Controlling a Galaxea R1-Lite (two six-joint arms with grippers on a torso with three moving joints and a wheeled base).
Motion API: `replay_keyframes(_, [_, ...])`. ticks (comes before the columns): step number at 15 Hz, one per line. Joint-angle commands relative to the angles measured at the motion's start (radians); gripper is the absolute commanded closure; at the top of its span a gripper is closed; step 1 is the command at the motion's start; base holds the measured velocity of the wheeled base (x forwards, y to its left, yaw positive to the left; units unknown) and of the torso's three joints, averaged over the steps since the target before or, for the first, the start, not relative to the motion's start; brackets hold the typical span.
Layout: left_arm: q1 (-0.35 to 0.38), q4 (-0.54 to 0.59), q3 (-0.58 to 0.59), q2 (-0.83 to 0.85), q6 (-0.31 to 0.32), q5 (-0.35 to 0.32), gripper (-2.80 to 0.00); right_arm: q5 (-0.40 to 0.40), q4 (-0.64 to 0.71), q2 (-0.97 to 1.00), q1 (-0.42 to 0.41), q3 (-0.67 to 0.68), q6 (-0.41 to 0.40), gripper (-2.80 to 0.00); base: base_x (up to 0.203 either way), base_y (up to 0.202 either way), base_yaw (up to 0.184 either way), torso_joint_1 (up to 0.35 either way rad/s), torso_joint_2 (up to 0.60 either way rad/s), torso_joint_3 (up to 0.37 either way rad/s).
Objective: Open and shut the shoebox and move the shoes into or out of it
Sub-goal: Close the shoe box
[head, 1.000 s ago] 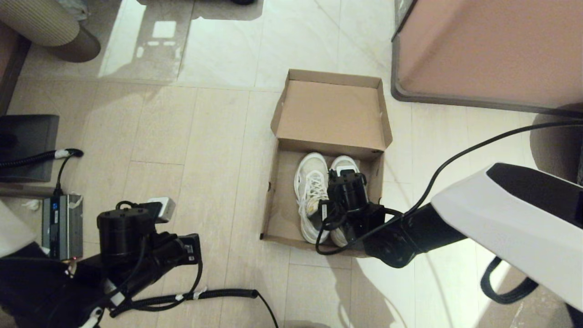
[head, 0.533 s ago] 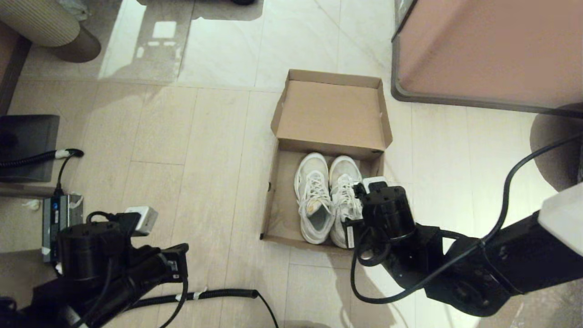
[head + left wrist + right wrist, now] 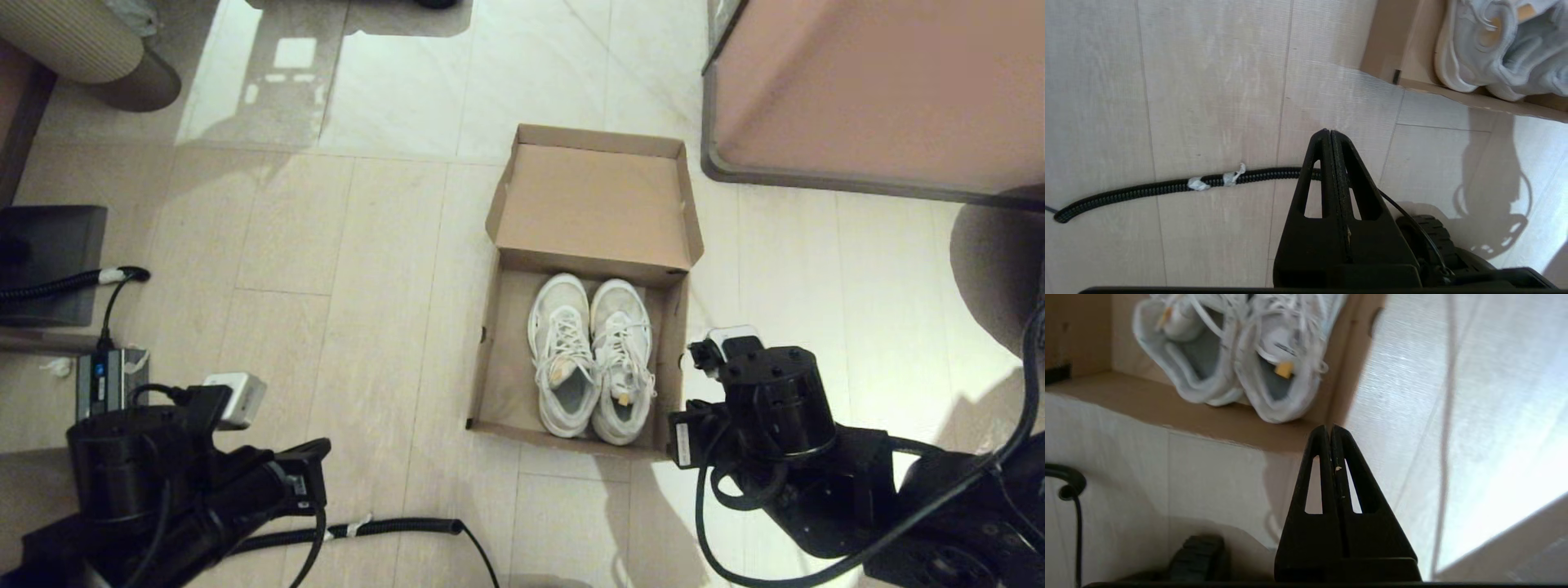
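The shoebox (image 3: 588,286) sits on the floor tiles (image 3: 343,245) in front of the robot, lid (image 3: 596,204) folded back and lying open on the far side, away from the robot. Both shoes (image 3: 592,359) lie inside, side by side, toes toward the lid hinge and heels at the near wall, roughly centred and filling most of the box's width; a narrow strip on either side is bare cardboard. This placement reads as the shoes already stowed, lid not yet shut.

The right gripper (image 3: 1330,430) hangs just outside the box's near right corner, above the floor and clear of the cardboard. Its jaws are pressed fully together with nothing between them. It points down past the box wall, so it holds neither shoe nor flap.

The left gripper (image 3: 1330,134) is low on the robot's left, well apart from the box, above a ribbed black cable (image 3: 1167,188) on the floor. Its jaws are also shut flat and empty; this arm looks parked.

Judgement: with the pair seated and both grippers empty, closing the lid is the likely remaining step. The flap's far edge lies beyond the shoes, near the pinkish cabinet (image 3: 882,90), so reach across the open box is needed.
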Motion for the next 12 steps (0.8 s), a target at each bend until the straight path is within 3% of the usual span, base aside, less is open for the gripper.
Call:
replay_keyframes(1, [-0.016,-0.006,-0.001,0.001,0.000,0.001,0.00,-0.003,-0.004,-0.055,-0.014,0.045,0.001,0.00,0.000,0.000,0.000,0.000,0.00,0.000])
replay_keyframes(12, [-0.031,-0.006,0.027,-0.018,0.001,0.004,0.00,-0.002,-0.004,-0.173,-0.106,0.156,-0.002,0.00,0.000,0.000,0.000,0.000,0.00,0.000])
